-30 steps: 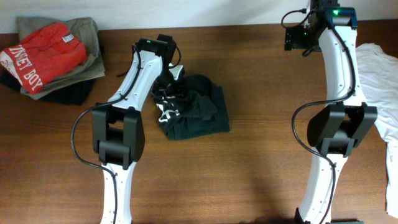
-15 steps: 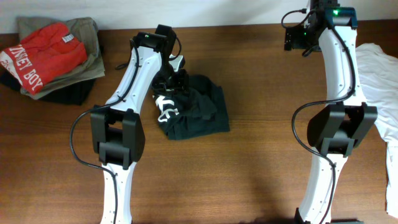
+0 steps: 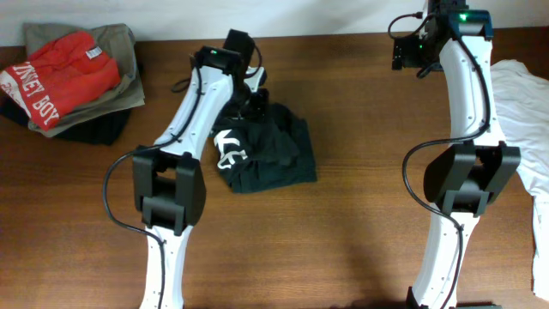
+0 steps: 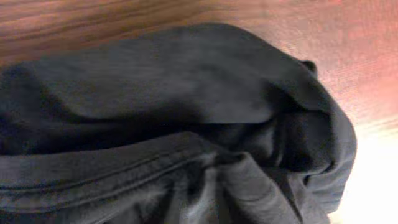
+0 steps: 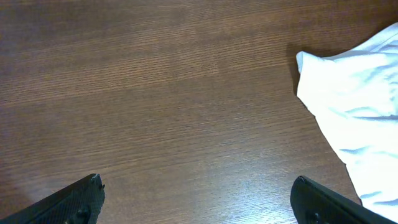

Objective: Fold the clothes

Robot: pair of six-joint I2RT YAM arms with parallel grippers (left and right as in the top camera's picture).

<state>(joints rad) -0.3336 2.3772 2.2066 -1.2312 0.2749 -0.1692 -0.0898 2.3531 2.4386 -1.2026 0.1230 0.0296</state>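
Note:
The clothes, a crumpled black T-shirt (image 3: pixel 268 153) with part of its white lettering (image 3: pixel 229 148) showing, lie in a heap left of the table's middle. My left gripper (image 3: pixel 257 100) is down on the heap's far edge. In the left wrist view black cloth (image 4: pixel 186 106) fills most of the frame and hides the fingers. Its folds bunch together at the bottom middle, where the jaws are pinched shut on it. My right gripper (image 5: pixel 202 205) hangs open over bare wood at the back right (image 3: pixel 408 53), holding nothing.
A stack of folded garments, red on olive (image 3: pixel 73 75), sits at the back left corner. A white garment (image 3: pixel 527 112) lies along the right edge and shows at the right of the right wrist view (image 5: pixel 354 93). The brown wooden table (image 3: pixel 360 180) lies between the arms.
My left gripper has moved toward the back right along the shirt's far edge and closed on the cloth. The right arm has not moved.

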